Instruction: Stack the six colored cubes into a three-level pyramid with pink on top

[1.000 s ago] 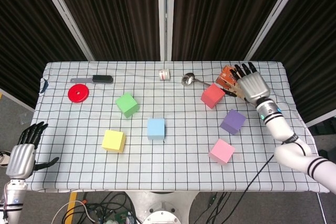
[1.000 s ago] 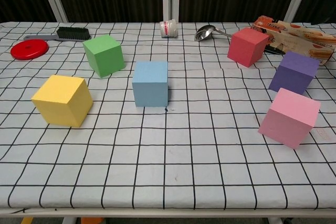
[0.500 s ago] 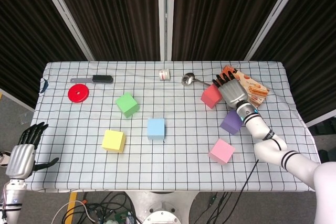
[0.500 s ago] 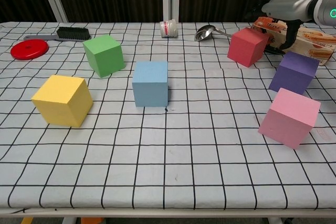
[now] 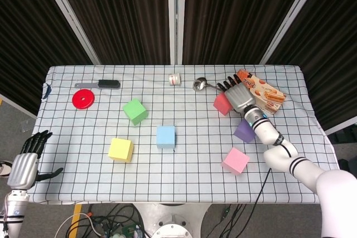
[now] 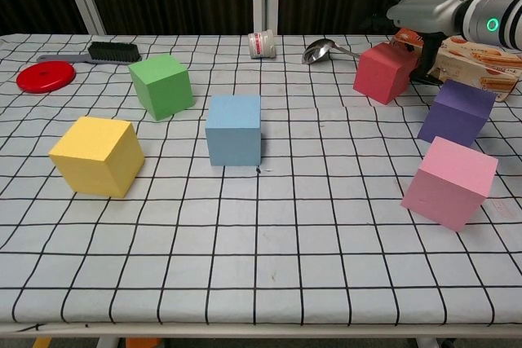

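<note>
- We see all six cubes apart on the checked worktop (image 5: pixel 184 165); nothing is stacked.
- Our right hand (image 5: pixel 237 96), fingers spread and holding nothing, hovers over the red foam cube (image 6: pixel 383 72).
- The pink foam cube (image 6: pixel 449 182) sits front right; our left hand (image 5: pixel 25 163) hangs open off the worktop.

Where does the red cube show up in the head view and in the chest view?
Head view: the red cube sits right of centre toward the far edge, partly under the right robot hand.
Chest view: the red cube is at upper right, just below the right robot hand.
Shared landmark: the spoon lies just left of it, farther back, in both views.
</note>
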Motion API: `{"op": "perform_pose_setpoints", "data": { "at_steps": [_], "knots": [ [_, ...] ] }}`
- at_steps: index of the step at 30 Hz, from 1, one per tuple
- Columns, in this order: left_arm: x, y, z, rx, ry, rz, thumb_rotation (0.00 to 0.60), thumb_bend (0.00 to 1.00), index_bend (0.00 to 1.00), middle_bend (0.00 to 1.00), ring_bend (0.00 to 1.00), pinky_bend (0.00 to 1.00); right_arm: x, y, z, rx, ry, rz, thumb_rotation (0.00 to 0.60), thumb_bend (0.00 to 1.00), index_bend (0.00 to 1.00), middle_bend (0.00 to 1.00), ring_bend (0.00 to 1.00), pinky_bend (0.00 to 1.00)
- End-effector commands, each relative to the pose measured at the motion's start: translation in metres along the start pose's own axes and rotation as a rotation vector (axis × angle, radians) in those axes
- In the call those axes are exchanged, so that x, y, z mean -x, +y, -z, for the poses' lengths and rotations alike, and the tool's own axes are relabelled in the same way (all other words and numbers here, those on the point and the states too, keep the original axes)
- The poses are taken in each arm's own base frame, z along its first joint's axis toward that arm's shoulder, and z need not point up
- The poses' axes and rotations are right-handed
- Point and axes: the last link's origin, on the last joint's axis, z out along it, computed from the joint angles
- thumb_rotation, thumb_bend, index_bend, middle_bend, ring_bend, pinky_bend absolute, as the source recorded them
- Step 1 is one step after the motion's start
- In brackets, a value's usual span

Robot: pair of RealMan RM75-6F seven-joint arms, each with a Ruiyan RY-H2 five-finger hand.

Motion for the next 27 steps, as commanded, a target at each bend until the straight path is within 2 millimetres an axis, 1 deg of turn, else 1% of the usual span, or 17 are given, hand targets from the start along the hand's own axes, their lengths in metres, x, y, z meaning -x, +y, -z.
{"op": "perform_pose_setpoints", "data": {
  "at_steps": [1,7,15,17,23,26,27],
  "knots": [
    [0.0,-0.001,0.0,-0.002,0.001,0.0,0.6,0.01,0.09,0.04,0.0,0.07,0.001,-0.004,-0.002,-0.01,0.003,0.007,0.6,0.13,0.0,0.14,0.0,0.0],
    [0.0,-0.002,0.001,-0.007,0.0,0.005,0.6,0.01,0.09,0.04,0.0,0.08,0.003,-0.007,-0.004,-0.019,0.01,0.009,0.6,0.15,0.0,0.17,0.0,0.0],
    [0.0,-0.003,0.001,-0.008,-0.002,0.006,0.6,0.01,0.09,0.04,0.0,0.08,0.006,-0.005,-0.004,-0.012,0.015,-0.004,0.6,0.17,0.0,0.32,0.0,0.0],
    [0.0,-0.003,0.002,-0.009,-0.002,0.006,0.6,0.01,0.09,0.04,0.0,0.08,0.005,-0.004,-0.003,-0.009,0.023,-0.009,0.6,0.17,0.0,0.34,0.0,0.0],
    [0.0,-0.002,0.0,-0.004,-0.004,0.004,0.6,0.01,0.09,0.04,0.0,0.08,-0.006,0.002,0.004,-0.005,0.074,-0.055,0.6,0.17,0.0,0.38,0.0,0.0],
    [0.0,-0.001,0.0,-0.003,-0.002,0.004,0.6,0.01,0.09,0.04,0.0,0.08,-0.016,0.006,0.008,-0.001,0.101,-0.081,0.6,0.17,0.0,0.4,0.0,0.0],
    [0.0,-0.001,0.0,-0.002,-0.001,0.005,0.6,0.01,0.09,0.04,0.0,0.08,-0.023,0.007,0.01,0.003,0.117,-0.103,0.6,0.17,0.0,0.41,0.0,0.0]
  ]
}}
